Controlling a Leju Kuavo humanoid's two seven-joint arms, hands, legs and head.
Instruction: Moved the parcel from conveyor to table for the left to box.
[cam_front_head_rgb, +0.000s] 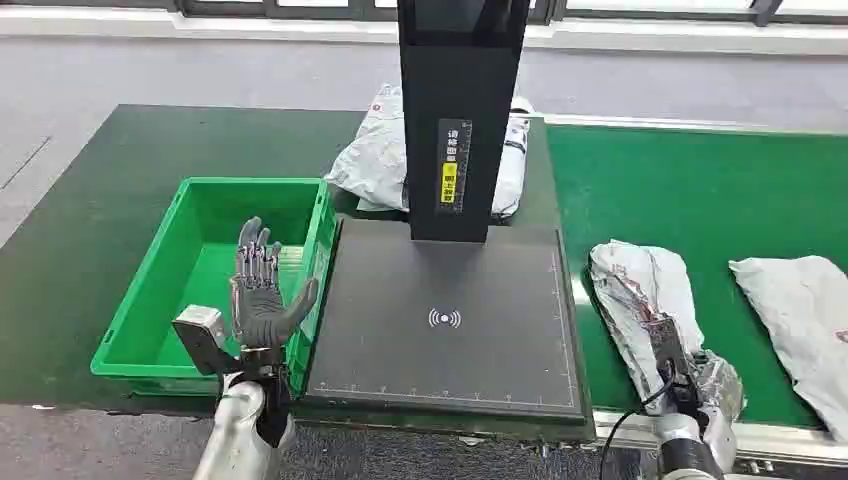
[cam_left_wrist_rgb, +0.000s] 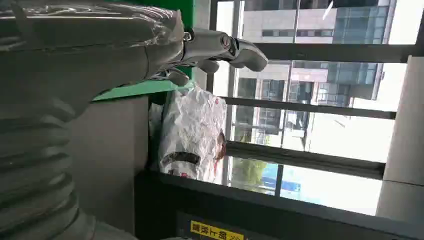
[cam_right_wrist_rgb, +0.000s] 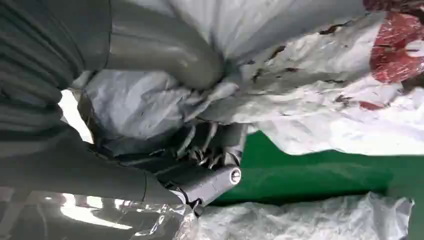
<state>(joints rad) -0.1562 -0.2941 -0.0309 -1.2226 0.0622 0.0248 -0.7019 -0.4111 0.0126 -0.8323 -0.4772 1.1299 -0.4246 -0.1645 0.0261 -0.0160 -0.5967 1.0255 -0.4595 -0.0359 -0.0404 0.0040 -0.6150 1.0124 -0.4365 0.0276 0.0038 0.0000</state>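
While on conveyor (cam_front_head_rgb: 700, 190), parcel (cam_front_head_rgb: 640, 300) — near end gripped by R robot hand (cam_front_head_rgb: 690, 385).

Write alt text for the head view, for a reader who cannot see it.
The robot's right hand grips a crumpled grey parcel on the green conveyor, beside a black scanner platform. Its left hand is raised, fingers spread, over an empty green crate.

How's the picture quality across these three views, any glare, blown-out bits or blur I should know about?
Head view: even, sharp, soft sheen on the black scanner plate. Left wrist view: windows bright and partly washed out, left hand and its cover close and soft. Right wrist view: parcel in the right hand very near and blurred, glare at the wrist.
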